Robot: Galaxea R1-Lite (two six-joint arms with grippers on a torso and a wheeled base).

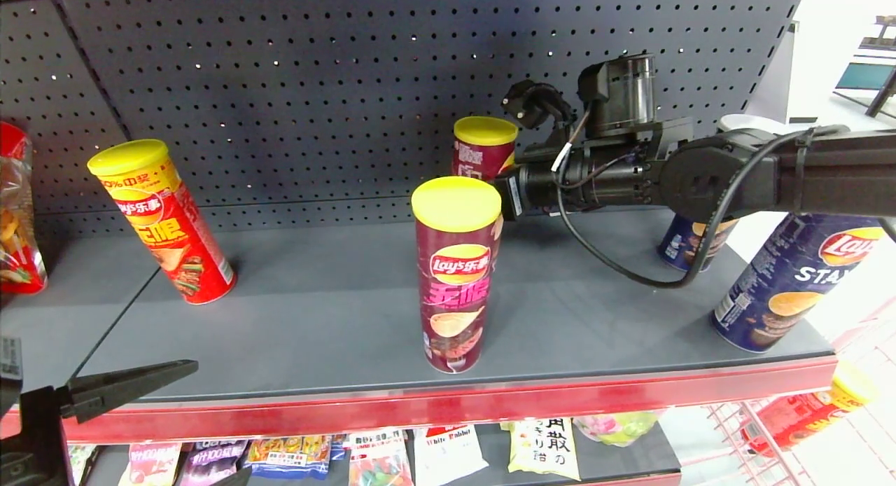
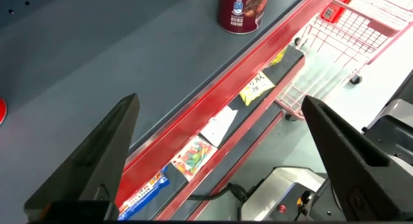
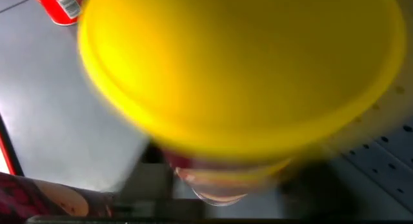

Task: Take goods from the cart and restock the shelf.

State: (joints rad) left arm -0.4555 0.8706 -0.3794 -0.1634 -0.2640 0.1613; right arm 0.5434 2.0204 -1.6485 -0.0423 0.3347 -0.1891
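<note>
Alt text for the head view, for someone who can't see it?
The right arm extends across a grey shelf to a yellow-lidded maroon can at the back. A matching can stands at the front centre, a red can to the left, a blue can to the right.

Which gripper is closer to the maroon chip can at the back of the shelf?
Right. The right gripper is at the rear maroon chip can; the left gripper hangs open low by the red front edge of the shelf, well away from it.
</note>
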